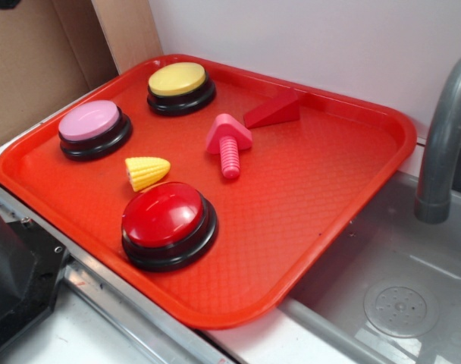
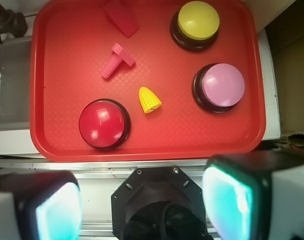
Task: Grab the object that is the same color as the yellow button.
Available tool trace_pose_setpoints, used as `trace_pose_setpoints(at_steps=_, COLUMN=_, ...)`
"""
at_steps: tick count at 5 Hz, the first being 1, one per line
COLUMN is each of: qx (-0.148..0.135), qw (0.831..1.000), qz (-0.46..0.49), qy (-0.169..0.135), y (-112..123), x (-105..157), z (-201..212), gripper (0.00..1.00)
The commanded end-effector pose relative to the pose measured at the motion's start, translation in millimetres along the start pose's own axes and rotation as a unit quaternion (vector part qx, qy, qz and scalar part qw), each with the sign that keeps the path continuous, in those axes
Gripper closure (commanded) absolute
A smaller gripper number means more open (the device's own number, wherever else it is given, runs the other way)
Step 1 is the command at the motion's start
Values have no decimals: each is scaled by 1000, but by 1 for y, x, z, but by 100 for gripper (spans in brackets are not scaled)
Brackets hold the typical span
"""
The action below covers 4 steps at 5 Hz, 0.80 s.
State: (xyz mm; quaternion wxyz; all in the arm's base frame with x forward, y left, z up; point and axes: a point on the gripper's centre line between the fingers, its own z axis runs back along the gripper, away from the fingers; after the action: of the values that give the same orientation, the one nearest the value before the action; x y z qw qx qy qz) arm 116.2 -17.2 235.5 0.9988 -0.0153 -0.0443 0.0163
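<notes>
A small yellow toy corn cob [image 1: 146, 171] lies on the red tray [image 1: 314, 197], between the pink-topped button and the red domed button; in the wrist view the corn [image 2: 149, 100] is near the tray's middle. The yellow button [image 1: 180, 87] with a black base stands at the tray's far corner, top right in the wrist view [image 2: 197, 24]. My gripper [image 2: 144, 205] is open and empty, high above and off the tray's near edge, its two pads [image 2: 59, 210] wide apart. The gripper is out of the exterior view.
A pink-topped button [image 1: 94, 129], a large red domed button [image 1: 168, 224], a pink screw toy [image 1: 228, 144] and a red wedge [image 1: 273, 111] also sit on the tray. A grey sink [image 1: 390, 303] with a faucet [image 1: 443, 136] lies right. Cardboard [image 1: 33, 68] stands behind left.
</notes>
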Motion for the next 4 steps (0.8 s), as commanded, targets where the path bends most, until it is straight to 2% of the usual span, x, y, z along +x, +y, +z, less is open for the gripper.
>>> trace_pose_setpoints(at_steps=1, qx=0, qw=1000, qz=0, qy=0, y=0, x=0, z=0, gripper=0)
trace_pose_setpoints(at_steps=2, qx=4, qw=1000, qz=10, qy=19, y=19, x=10, z=-33, gripper=0)
trace_pose_setpoints(at_steps=3, qx=17, qw=1000, qz=1, qy=8, y=28, x=26, z=-71, gripper=0)
trace_pose_setpoints(at_steps=4, qx=28, qw=999, qz=33, qy=13, y=38, x=37, z=-109, gripper=0)
